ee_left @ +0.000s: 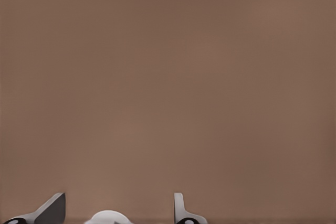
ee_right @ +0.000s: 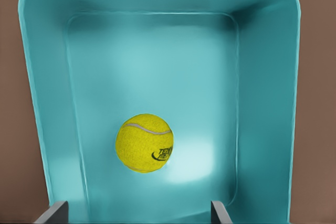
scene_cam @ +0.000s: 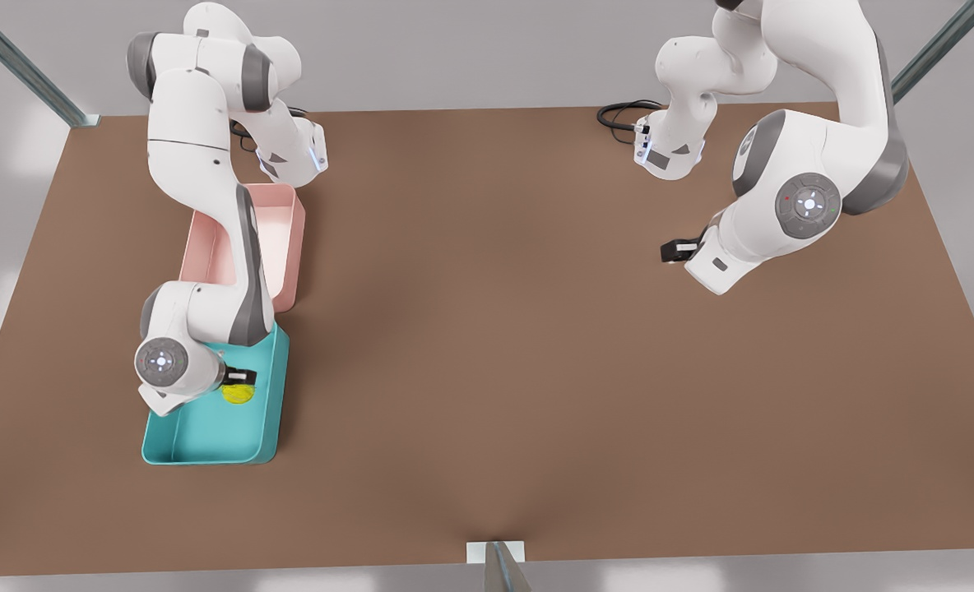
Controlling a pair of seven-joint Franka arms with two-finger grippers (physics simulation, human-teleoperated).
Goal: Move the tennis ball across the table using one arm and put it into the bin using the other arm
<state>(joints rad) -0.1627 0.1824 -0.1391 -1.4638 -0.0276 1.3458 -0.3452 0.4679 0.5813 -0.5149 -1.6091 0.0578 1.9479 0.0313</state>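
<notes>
Ball resting in the teal bin

The tennis ball (ee_right: 144, 143) lies on the floor of the bin (scene_cam: 261, 427), apart from its walls. The right hand (scene_cam: 240, 377) hovers above it, fingers spread, grasping nothing. The left hand (scene_cam: 674, 249) waits released over the bare brown surface (scene_cam: 495, 345), far from the pink tray (scene_cam: 283, 218).
</notes>
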